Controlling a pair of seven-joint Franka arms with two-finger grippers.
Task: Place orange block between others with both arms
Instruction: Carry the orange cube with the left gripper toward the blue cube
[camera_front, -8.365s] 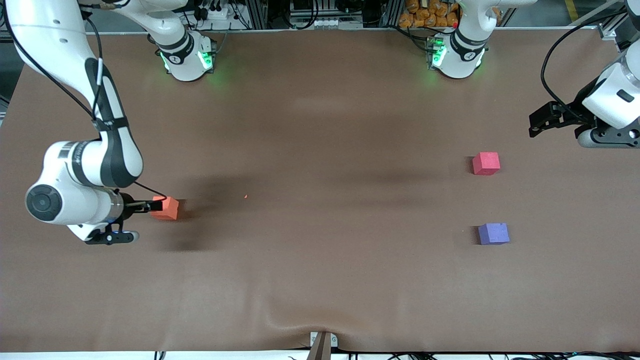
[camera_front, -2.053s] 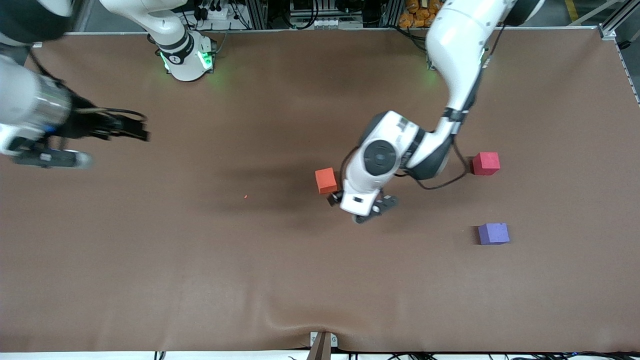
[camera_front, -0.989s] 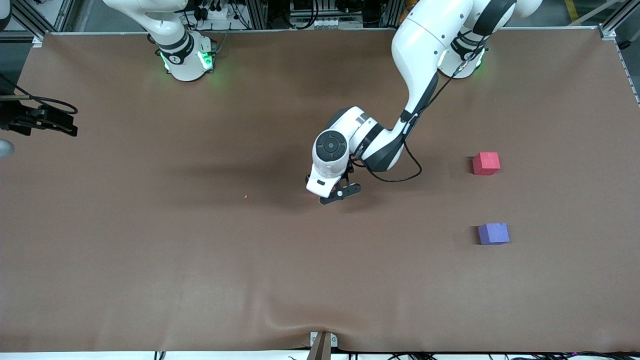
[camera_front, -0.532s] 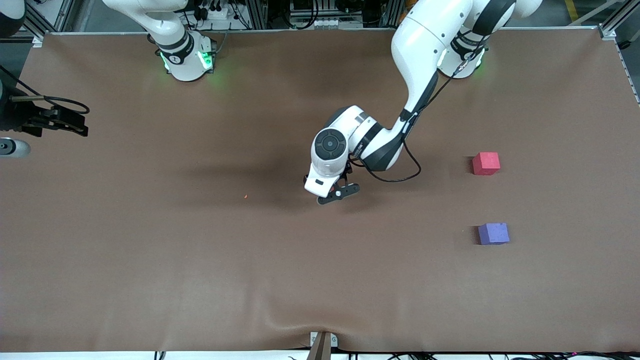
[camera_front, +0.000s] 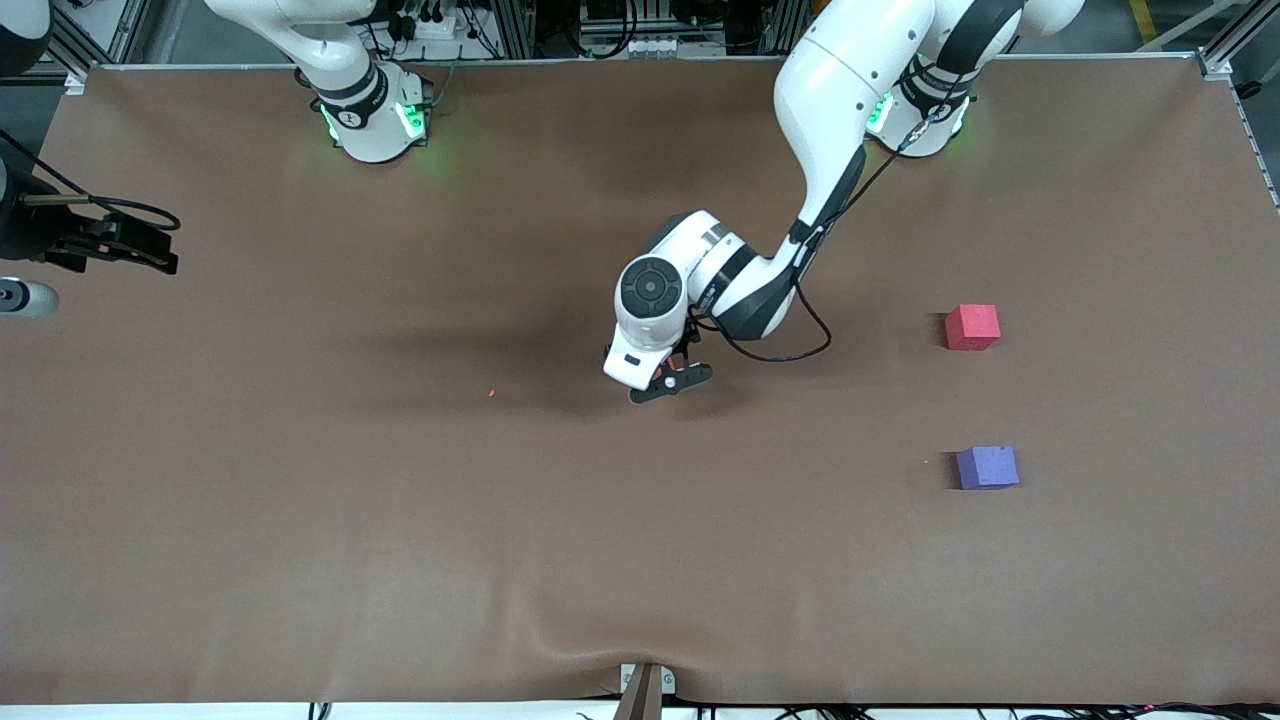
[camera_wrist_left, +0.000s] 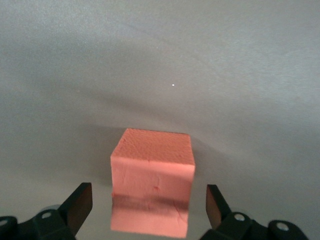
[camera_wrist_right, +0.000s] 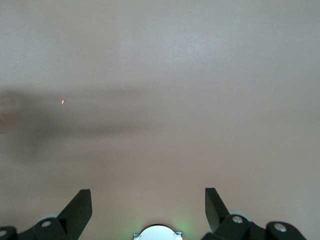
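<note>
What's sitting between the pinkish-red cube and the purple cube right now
Nothing: the front view shows only bare brown table between the pinkish-red cube and the purple cube. The orange block is at mid-table, between the left gripper's open fingers.

Both arms are glossy white with black joint bands, thin black cables looping along them, green-lit bases, and dark two-fingered tools.

Brown-covered table, metal framing and cables along its top edge
</note>
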